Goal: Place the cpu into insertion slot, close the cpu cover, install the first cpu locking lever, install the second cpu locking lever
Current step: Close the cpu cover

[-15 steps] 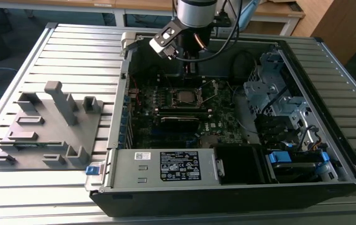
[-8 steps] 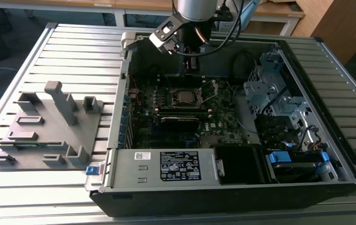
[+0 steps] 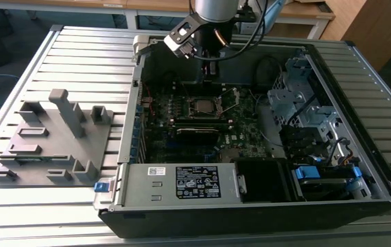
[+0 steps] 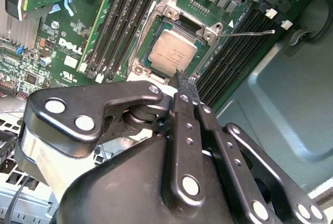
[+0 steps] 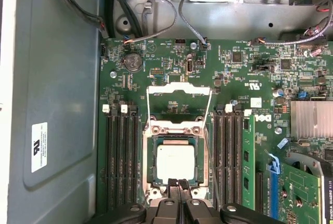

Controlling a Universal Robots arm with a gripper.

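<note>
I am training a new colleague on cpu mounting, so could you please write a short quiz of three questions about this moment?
1. True or false: the cpu lies in the insertion slot.
2. The cpu cover is: A) closed over the cpu; B) swung open, away from the cpu; C) missing altogether.
3. Fill in: the fingers of the gripper, close to the cpu, are ___ (open or shut).

Key: 1 true; 2 B; 3 shut.
</note>
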